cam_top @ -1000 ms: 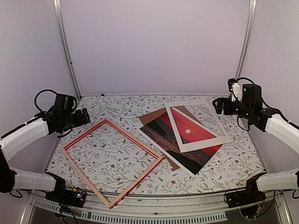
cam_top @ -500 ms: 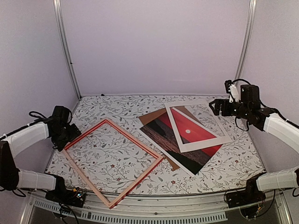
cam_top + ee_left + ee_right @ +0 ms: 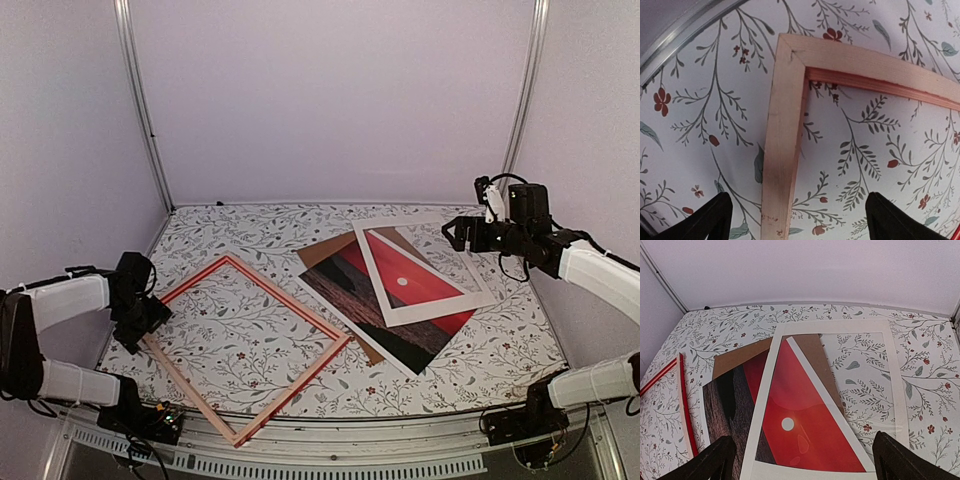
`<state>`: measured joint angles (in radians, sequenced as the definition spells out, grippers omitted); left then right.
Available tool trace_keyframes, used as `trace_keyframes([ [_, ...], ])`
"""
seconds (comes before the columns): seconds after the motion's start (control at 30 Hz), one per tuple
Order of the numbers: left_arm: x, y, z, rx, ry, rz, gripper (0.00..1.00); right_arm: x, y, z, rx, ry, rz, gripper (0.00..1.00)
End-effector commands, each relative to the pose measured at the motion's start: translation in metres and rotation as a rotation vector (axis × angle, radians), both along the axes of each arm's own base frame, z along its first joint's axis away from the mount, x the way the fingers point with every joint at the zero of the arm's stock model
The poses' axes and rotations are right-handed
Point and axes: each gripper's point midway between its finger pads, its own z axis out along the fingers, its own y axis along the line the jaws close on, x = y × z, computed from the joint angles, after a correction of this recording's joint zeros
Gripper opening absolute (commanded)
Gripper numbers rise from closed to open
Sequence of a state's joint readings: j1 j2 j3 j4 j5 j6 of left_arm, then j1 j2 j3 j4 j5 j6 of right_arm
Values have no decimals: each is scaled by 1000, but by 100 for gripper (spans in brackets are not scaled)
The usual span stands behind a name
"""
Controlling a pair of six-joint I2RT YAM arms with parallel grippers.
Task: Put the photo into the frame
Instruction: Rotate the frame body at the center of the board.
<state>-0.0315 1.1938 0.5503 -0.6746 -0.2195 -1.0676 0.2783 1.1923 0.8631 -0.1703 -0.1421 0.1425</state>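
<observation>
The frame (image 3: pixel 288 298) lies flat on the left half of the table, a thin red-edged rectangle turned like a diamond. Its pale wooden corner (image 3: pixel 785 125) fills the left wrist view. My left gripper (image 3: pixel 140 318) hovers low over that left corner, open, its jaws either side of one rail (image 3: pixel 799 220). The photo (image 3: pixel 420 285), red with a white dot and dark brown at one side, lies right of centre (image 3: pixel 795 410). My right gripper (image 3: pixel 458 232) hangs open above the far right of the table (image 3: pixel 805 465), looking down on the photo with nothing between its fingers.
A white mat border (image 3: pixel 425 312) lies skewed on top of the photo (image 3: pixel 760 410). A brown backing board (image 3: pixel 325 250) sticks out from under the photo's far side (image 3: pixel 740 357). The flowered table (image 3: pixel 240 225) has walls on three sides.
My left arm has swung down and toward the front, from above the table's left edge to low over the frame's left corner. The right gripper has drifted slightly left.
</observation>
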Motion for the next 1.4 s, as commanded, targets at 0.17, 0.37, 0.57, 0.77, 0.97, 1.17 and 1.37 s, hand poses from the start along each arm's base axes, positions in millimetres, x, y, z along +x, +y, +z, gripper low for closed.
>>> trace_keyframes([
  [0.17, 36, -8, -11, -29, -66, -116, 75, 7, -1, 13, 13, -15, -13, 99],
  [0.37, 73, -16, -15, -12, -89, -252, 61, 10, -6, 7, -9, 20, -47, 99],
  [0.57, 117, -18, -15, 75, -72, -393, 54, 14, -7, -3, -8, 75, -68, 99],
  [0.77, 166, -17, -11, 155, -66, -506, 53, 21, -11, -12, -19, 117, -108, 99],
  [0.97, 210, -24, -6, 206, -62, -610, 52, 35, -5, -40, -26, 221, -116, 99],
  [1.17, 253, -41, 0, 273, -26, -730, 52, 49, 0, -68, -59, 324, -111, 99],
  [1.37, 270, -57, 2, 354, 14, -799, 52, 50, 1, -83, -68, 365, -107, 99],
])
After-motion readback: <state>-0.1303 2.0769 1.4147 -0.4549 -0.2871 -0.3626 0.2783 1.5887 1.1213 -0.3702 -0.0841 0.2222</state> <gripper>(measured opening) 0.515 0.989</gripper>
